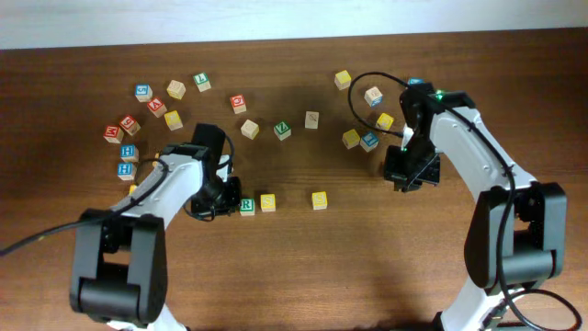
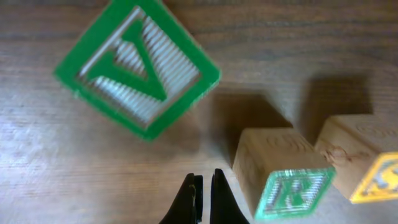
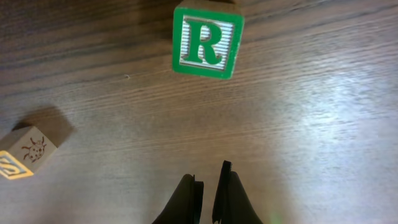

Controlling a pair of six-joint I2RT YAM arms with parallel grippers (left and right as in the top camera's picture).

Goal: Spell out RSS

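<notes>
The green R cube (image 1: pixel 247 205) and a yellow S cube (image 1: pixel 267 202) sit side by side at the table's front middle. A second yellow S cube (image 1: pixel 319 199) lies apart to their right. My left gripper (image 1: pixel 219 198) is shut and empty, just left of the R cube. In the left wrist view its fingers (image 2: pixel 204 194) are beside the R cube (image 2: pixel 287 182), with the S cube (image 2: pixel 368 167) to the right of it. My right gripper (image 1: pixel 409 176) is shut and empty, with its fingers (image 3: pixel 208 193) over bare wood. That view shows a green R cube (image 3: pixel 207 40) ahead and a yellow-faced cube (image 3: pixel 23 155) to the left.
A green V cube (image 1: pixel 282 130) (image 2: pixel 137 65) lies behind the row. Several other letter cubes are scattered at the back left (image 1: pixel 147 101) and the back right (image 1: pixel 372 115). The table's front edge is near both arm bases.
</notes>
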